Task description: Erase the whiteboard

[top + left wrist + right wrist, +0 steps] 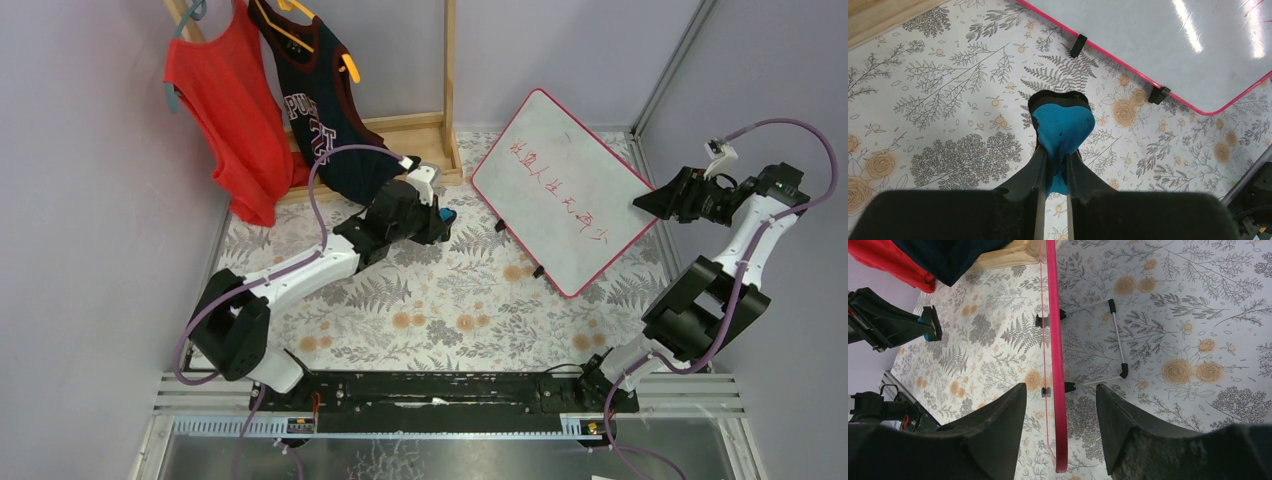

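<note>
The whiteboard (1168, 45) is smooth and glossy, streaked with glare, on a thin bright metal stand (1118, 342). The blue eraser (1063, 127) looks soft and matt, like foam, and the right gripper (1060, 395) has grainy matt black plastic fingers (998, 420).

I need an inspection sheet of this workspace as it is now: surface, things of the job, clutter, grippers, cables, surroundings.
Surface: table covered by a floral cloth.
Job's things: whiteboard propped on a wire stand, red handwriting not yet erased; blue eraser short of its near edge, not touching it.
Clutter: wooden rack with a red jersey and a navy jersey.
Grippers: left gripper shut on the blue eraser; right gripper open, straddling the whiteboard's pink edge.
Cables: purple cables loop over both arms.
Surroundings: lilac walls; metal rail at the near edge.
</note>
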Tool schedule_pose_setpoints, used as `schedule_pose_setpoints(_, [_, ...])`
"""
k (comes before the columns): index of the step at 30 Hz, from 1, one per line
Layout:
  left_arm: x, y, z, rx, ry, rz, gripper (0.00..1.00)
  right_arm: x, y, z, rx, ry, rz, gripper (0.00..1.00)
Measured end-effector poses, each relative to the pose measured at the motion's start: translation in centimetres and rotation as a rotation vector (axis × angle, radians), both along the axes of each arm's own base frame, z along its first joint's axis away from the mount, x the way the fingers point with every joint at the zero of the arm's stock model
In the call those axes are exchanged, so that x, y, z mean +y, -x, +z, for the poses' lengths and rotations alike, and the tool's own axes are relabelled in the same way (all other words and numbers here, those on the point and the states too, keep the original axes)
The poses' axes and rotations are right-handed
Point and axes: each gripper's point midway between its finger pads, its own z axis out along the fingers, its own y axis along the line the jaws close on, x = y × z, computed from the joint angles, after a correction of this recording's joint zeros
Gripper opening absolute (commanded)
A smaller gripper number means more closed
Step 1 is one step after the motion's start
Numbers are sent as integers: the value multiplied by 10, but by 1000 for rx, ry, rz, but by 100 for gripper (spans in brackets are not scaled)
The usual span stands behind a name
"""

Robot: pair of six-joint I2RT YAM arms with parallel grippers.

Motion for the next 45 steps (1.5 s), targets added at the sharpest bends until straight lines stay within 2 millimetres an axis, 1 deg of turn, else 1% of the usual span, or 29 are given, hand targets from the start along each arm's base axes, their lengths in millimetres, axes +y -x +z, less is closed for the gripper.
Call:
schedule_pose_setpoints(4, [-2, 0, -3, 14, 8, 5, 9, 0, -1, 0, 2, -3, -2, 59])
schedule_pose_setpoints(7, [-5, -2, -5, 20, 23, 8, 9, 0, 0, 0, 4, -3, -3, 53])
schedule_pose_setpoints(9, [-8, -4, -7, 25, 35, 8, 9, 0, 0, -1, 10, 2, -5, 51])
schedule_pose_setpoints(13, [-14, -6, -20, 56, 40, 3, 9, 0, 2, -3, 22, 4, -5, 46])
schedule_pose_setpoints(16, [-16, -6, -32, 84, 29, -2, 8, 1, 3, -3, 27, 3, -4, 36])
schedule_pose_setpoints(19, [-18, -7, -37, 93, 24, -5, 7, 1, 4, -4, 29, 9, -2, 22])
schedule_pose_setpoints(21, [-21, -10, -35, 90, 28, -6, 6, 0, 4, -4, 29, 10, -2, 16])
schedule_pose_setpoints(23, [-24, -14, -31, 82, 34, -7, 0, 2, 5, -4, 33, 1, -1, 9])
schedule_pose_setpoints(25, [-28, -18, -24, 70, 44, -9, 0, 6, 7, -2, 38, -22, 2, 1])
schedule_pose_setpoints(26, [-30, -20, -20, 64, 50, -11, 0, 6, 7, -1, 37, -26, 3, 0])
schedule_pose_setpoints(32, [-42, -31, -2, 33, 82, -24, 0, 8, 7, 0, 36, -32, 8, 0])
schedule_pose_setpoints(38, [-56, -45, 3, 26, 96, -39, 0, 8, 7, -1, 37, -32, 8, 0])
schedule_pose_setpoints(45, [-80, -69, 15, -20, 116, -80, 0, 9, 8, -1, 36, -32, 12, 0])
